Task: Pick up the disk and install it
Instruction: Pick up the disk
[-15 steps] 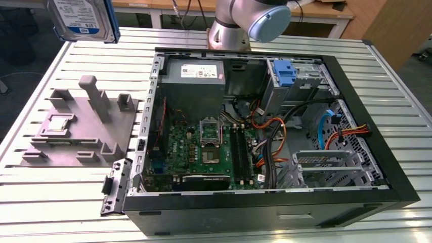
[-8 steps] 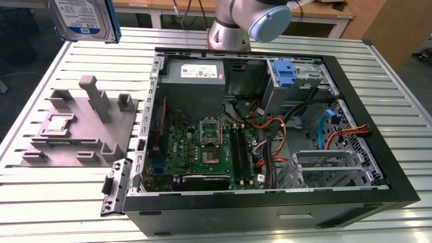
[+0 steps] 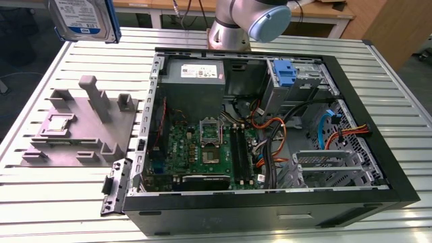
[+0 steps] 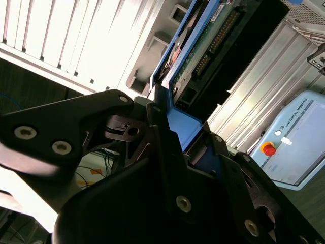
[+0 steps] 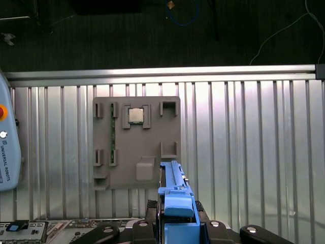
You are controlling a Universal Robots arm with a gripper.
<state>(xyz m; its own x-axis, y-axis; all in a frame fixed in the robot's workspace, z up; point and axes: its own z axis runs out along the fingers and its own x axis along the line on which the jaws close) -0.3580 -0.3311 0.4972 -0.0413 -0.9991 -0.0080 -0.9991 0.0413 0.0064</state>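
In the exterior view the disk hangs high in the air with its label towards the camera. It is above the table and over the grey fixture, which lies at the exterior view's left of the open computer case. The disk touches neither. The case lies on its side, with a bare metal drive cage near one corner.

In the second wrist view my tool is closed on the disk. Its 2 black fingers clamp the blue carrier frame at one end, and the drive's green circuit board runs away from them, seen nearly edge-on.

In the first wrist view I look past the frame's blue edge onto the fixture well below. A small square chip sits in 1 of its pockets, with slatted table all round.

I judge the pick-up done and the install not yet begun. Getting the disk into the case calls for carrying it across to a bay, turning it to match the opening, and keeping a firm grip on that narrow plastic edge.
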